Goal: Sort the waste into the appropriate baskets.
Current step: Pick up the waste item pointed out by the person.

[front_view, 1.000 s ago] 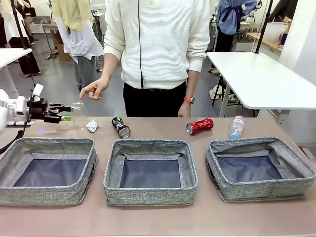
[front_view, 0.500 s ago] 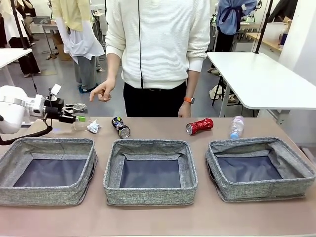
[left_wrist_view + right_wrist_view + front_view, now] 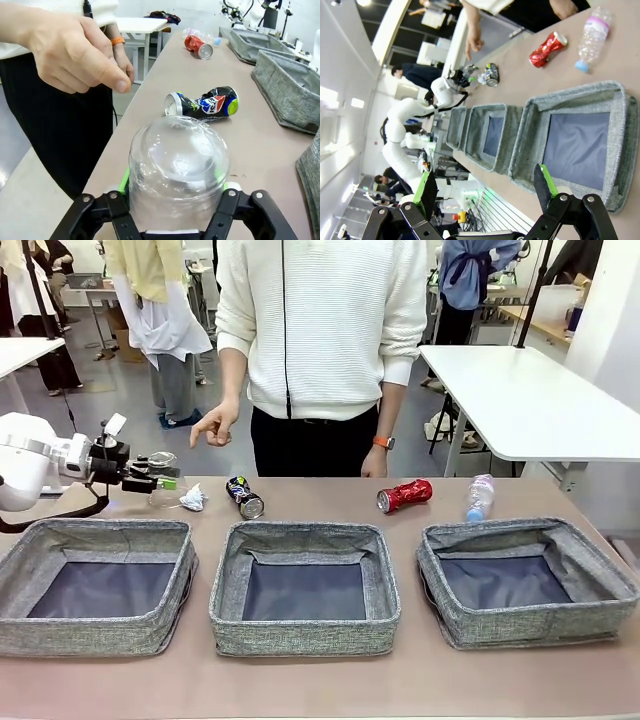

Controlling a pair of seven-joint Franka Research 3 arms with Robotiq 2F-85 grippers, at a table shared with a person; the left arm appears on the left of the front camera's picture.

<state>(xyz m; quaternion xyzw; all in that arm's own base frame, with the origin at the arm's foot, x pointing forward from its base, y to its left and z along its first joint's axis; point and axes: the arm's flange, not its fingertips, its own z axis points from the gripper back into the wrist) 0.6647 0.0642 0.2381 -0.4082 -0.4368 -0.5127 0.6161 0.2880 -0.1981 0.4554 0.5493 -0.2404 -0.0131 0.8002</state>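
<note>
Left claw (image 3: 175,183) grips the clear plastic cup (image 3: 177,160) near the table (image 3: 250,145) edge; right claw (image 3: 486,186) released

Most of left gripper (image 3: 176,184) pads (image 3: 123,181) behind clear cup (image 3: 179,165); paper wad (image 3: 191,500) too small for detail.

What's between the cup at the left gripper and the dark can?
The white paper wad, on the table between the clear plastic cup and the dark can, seen in the front view.

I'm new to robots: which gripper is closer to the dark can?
Left. The left gripper, gripping a cup, is right beside the dark can; the right gripper hangs by the farthest basket.
</note>
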